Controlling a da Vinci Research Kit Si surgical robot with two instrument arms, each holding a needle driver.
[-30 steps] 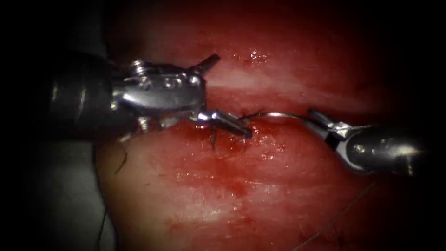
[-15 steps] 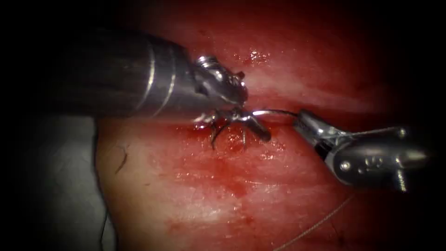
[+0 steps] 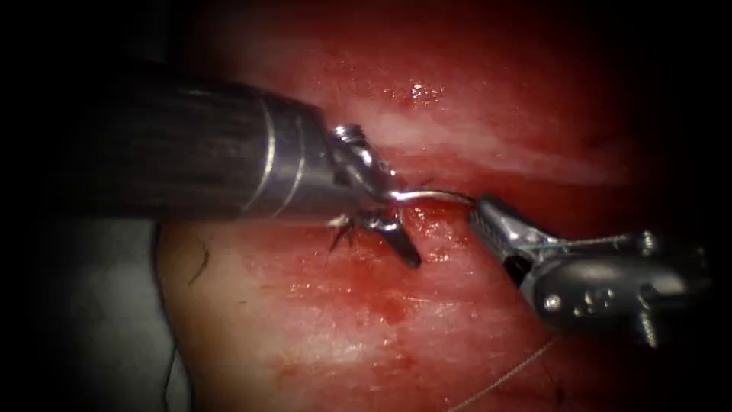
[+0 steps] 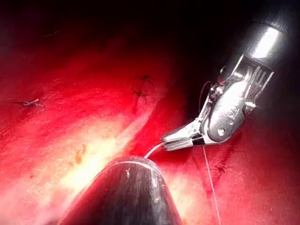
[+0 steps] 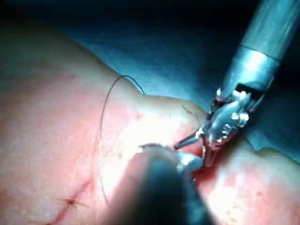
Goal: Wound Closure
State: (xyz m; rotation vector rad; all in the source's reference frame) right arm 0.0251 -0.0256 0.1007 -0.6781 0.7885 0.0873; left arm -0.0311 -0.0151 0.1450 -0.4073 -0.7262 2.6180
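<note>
The right tool [image 3: 479, 210] comes in from the right, jaws shut on the back end of the curved needle [image 3: 435, 193]. The needle arcs leftward just over the cut in the tissue [image 3: 381, 328]. Its front end reaches the left tool [image 3: 396, 223], whose jaws stand open around it, one pointing down over the tissue. I cannot tell whether the point is in the tissue. In the left wrist view the right tool [image 4: 171, 139] grips the needle [image 4: 153, 151], and thread [image 4: 211, 183] hangs from its jaws. The right wrist view shows the left tool [image 5: 193, 151] with its jaws spread.
Short dark cut ends of earlier stitches [image 3: 339, 233] stand beside the left tool's lower jaw. Loose thread [image 3: 511, 378] trails across the lower right tissue. Red fluid wets the cut. A grey surface [image 3: 99, 320] lies past the tissue's left edge.
The left tool's shaft swung in from the left and its jaws moved right onto the needle's front end. The right tool shifted left and down, carrying the needle.
</note>
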